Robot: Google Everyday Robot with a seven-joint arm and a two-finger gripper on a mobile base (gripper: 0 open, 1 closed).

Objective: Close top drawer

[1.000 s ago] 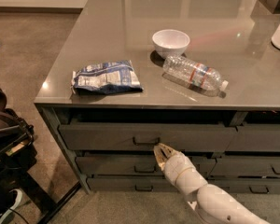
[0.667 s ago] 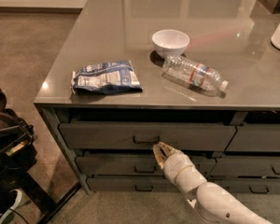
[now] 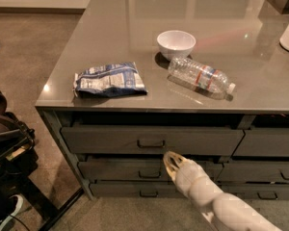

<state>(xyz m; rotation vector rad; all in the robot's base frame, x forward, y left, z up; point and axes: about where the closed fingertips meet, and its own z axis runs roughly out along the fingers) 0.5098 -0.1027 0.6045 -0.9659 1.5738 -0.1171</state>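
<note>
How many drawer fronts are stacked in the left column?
3: the top drawer under the counter edge, a middle drawer behind the end effector, a bottom drawer lowest.

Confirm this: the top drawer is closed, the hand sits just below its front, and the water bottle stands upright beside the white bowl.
Not quite: in the camera view the water bottle lies on its side beside the white bowl. The top drawer is closed, with the hand just below its front.
</note>
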